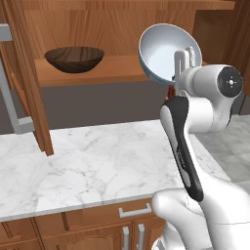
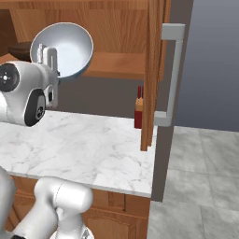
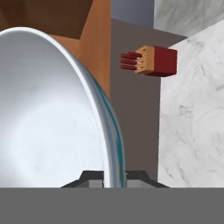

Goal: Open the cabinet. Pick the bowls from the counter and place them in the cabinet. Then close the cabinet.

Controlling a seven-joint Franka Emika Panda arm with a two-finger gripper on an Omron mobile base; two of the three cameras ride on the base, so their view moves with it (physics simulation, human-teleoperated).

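Observation:
The cabinet stands open, both doors swung out. On its lower shelf the dark brown wooden bowl rests upright, and its edge peeks out behind the arm. My gripper is shut on the rim of the white bowl, which has a pale blue outside. It holds that bowl tilted on edge in the air, in front of the shelf's right part and above the counter. The right base view has the white bowl facing the camera. In the hand view its rim runs down between my fingertips.
The left door with its grey bar handle juts out over the counter's left. The right door and its handle stand at the counter's right end. A red knife block stands against the back wall beneath the cabinet.

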